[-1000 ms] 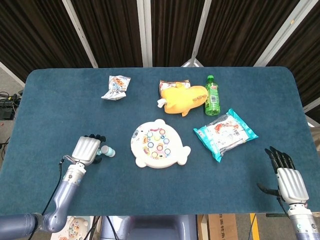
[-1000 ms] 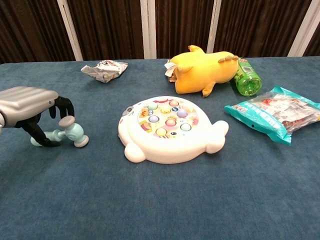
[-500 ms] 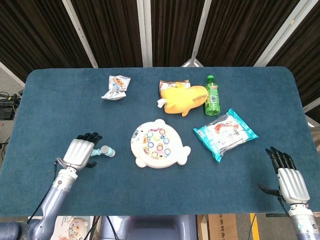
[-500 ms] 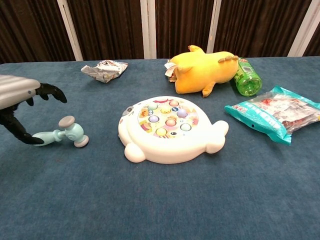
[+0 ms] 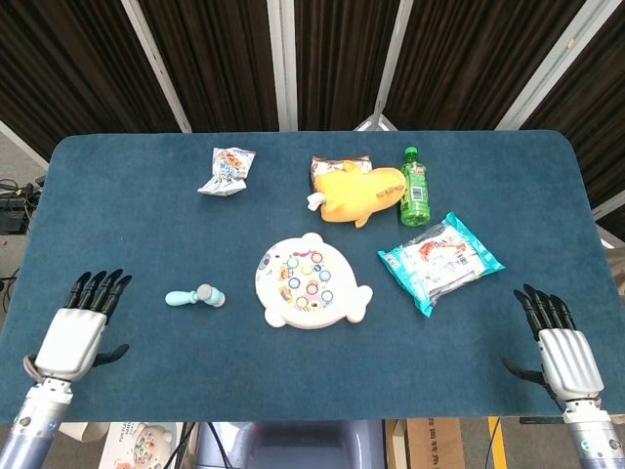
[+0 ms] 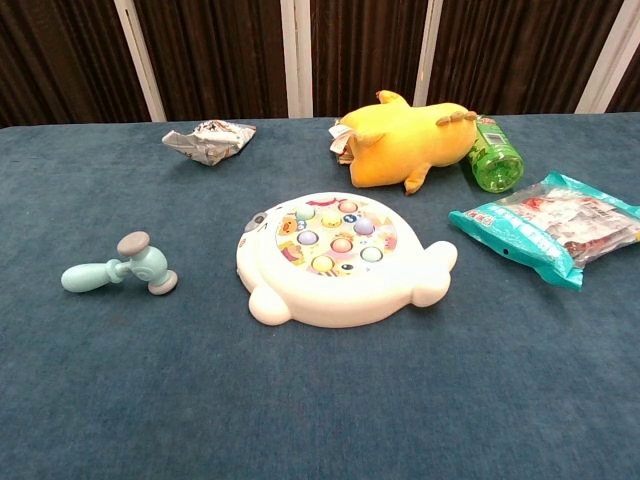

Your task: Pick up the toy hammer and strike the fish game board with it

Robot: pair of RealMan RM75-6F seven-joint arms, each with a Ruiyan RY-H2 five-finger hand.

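Observation:
The light blue toy hammer [image 5: 195,297] [image 6: 122,270] lies flat on the blue table, just left of the white fish game board [image 5: 311,281] [image 6: 338,257] with its coloured buttons. My left hand [image 5: 78,330] is still moving, open and raised, near the table's front left corner, well to the left of the hammer and apart from it. At the front right corner my right hand [image 5: 559,346] is held open above the table with nothing in it. The chest view shows neither hand.
A crumpled snack wrapper [image 5: 227,171] lies at the back left. A yellow plush toy [image 5: 356,192], a green bottle [image 5: 415,186] and a blue snack packet [image 5: 439,258] sit behind and to the right of the board.
My left hand opened, let go of the hammer's handle and drew back left and toward the front edge. The hammer stays on the table. The right hand has not moved.

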